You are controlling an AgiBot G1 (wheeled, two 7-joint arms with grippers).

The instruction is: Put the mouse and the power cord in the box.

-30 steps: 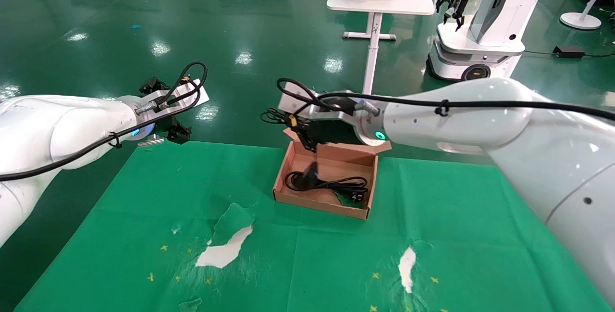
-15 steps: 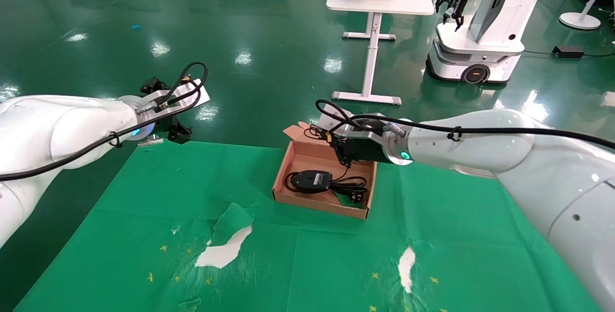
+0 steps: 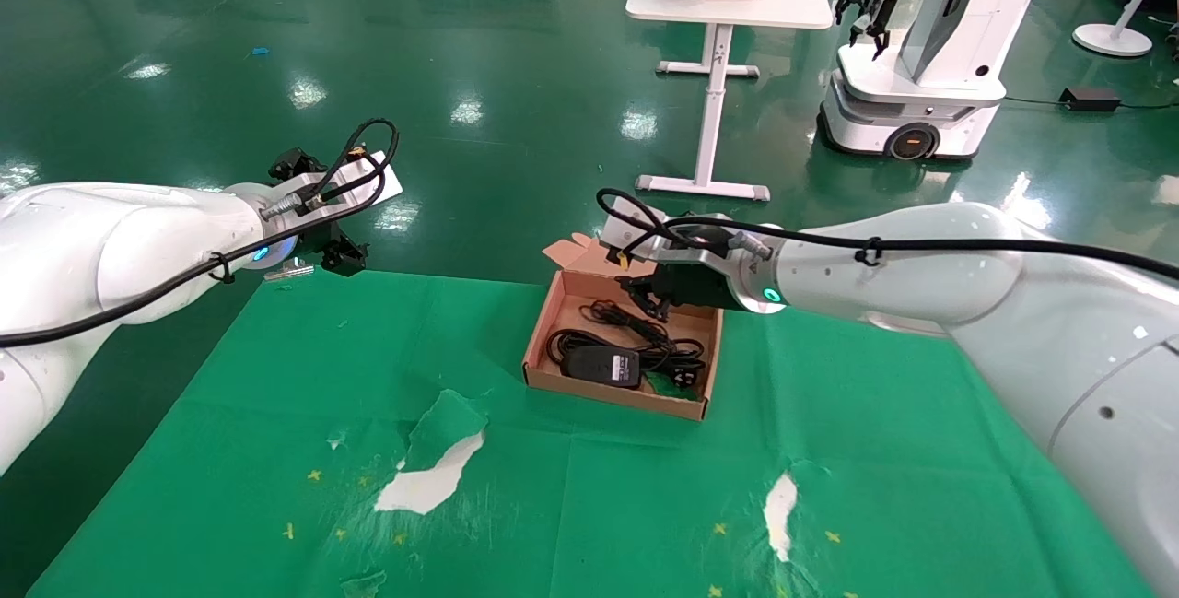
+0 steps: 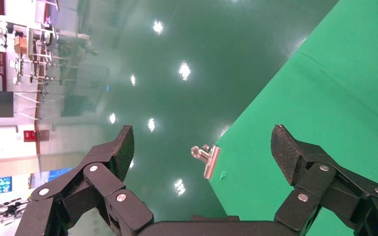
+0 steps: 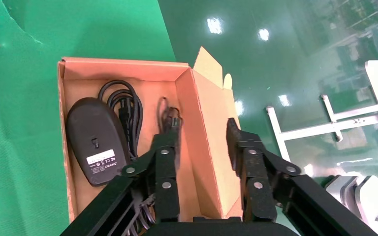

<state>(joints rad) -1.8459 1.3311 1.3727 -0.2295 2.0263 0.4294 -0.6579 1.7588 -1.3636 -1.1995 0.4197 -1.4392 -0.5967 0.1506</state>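
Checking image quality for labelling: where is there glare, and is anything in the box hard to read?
Head view: ceiling lights glare off the glossy floor. Right wrist view: the mouse in the box is sharp, its label text too small to read.

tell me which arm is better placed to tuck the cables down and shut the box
Right. The right hand hangs open over the box, just above the mouse and power cord. The left hand sits open off the cloth's far-left corner.
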